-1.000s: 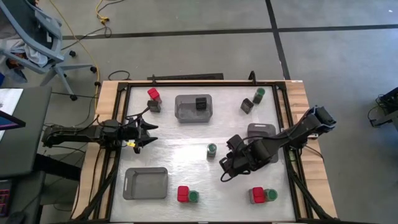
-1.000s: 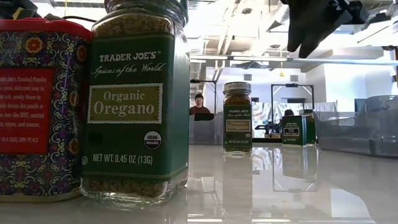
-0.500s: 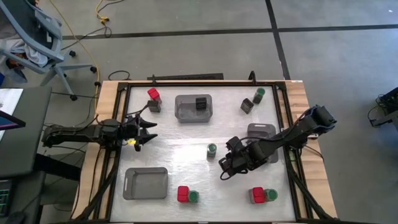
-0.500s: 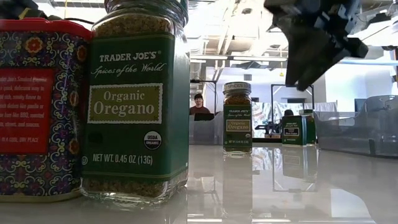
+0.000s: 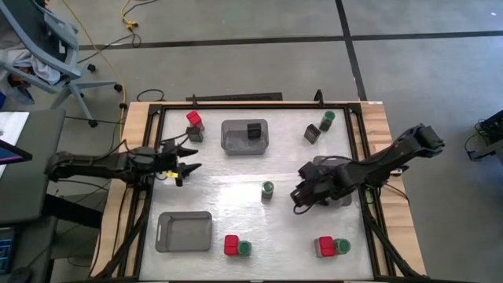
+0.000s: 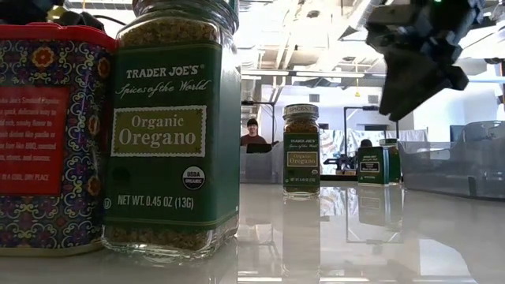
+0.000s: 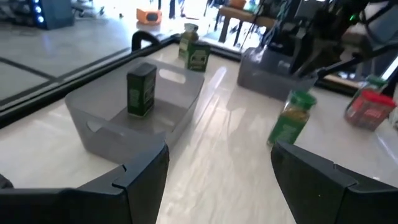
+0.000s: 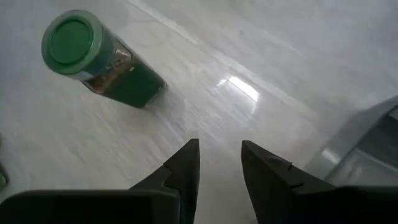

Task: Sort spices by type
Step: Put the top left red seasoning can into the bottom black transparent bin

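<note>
A pale, glossy tabletop (image 5: 236, 200) framed in light wood sits on a grey tiled floor, with an office chair (image 5: 47, 47) off the far left corner. Three grey rectangular plastic trays lie on it: one at the far middle (image 5: 236, 141) holding a black cube-like spice tin (image 5: 255, 130), one at the near left (image 5: 184, 231), and one at the right (image 5: 330, 165) partly under the right arm. A round glass oregano jar with a green lid (image 5: 268, 189) stands alone at the centre of the table. A red boxy spice tin (image 5: 194, 119) touches a dark tin (image 5: 195, 134) at the far left; another dark tin (image 5: 312, 134) and a green-lidded jar (image 5: 327, 119) stand at the far right. Along the near edge, a red tin (image 5: 232, 245) sits beside a green-lidded jar (image 5: 245, 248), and farther right another red tin (image 5: 325, 247) beside another jar (image 5: 342, 246).

The right gripper (image 5: 299, 196) hangs above the table just right of the centre jar, fingers a narrow gap apart, empty. The left gripper (image 5: 187, 158) hovers at the left side, fingers spread wide, empty
</note>
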Controlling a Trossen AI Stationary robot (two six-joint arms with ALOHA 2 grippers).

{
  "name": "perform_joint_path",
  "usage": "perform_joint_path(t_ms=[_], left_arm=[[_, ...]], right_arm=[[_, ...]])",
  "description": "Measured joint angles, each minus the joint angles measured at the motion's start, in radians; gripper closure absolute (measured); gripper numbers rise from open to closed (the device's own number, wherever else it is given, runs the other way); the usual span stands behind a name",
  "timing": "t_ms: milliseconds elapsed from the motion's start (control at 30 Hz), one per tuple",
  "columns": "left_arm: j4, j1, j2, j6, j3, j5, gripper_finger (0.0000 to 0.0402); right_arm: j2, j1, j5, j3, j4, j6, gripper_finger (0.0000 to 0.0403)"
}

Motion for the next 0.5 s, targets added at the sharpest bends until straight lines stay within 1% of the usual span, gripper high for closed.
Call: perform_joint_path(t_ms=[100,233,400,500], left_arm=[[0.009,0.000,0.051,0.001,0.017,-0.006,0.0131],[0.029,0.000,0.091,-0.040,0.021,-0.006,0.0131],[0.039,0.000,0.107,-0.100,0.021,-0.006,0.0131],[0.044,0.000,0.107,-0.137,0.021,-0.006,0.0131]], right_arm=[[-0.078,-0.012,-0.002,-0.050,0.010,-0.054,0.0258],[-0.180,-0.041,-0.002,-0.101,0.005,-0.114,0.0258],[-0.285,-0.068,-0.002,-0.136,0.010,-0.173,0.0258],[-0.323,-0.082,-0.002,-0.150,0.007,-0.191,0.0258]])
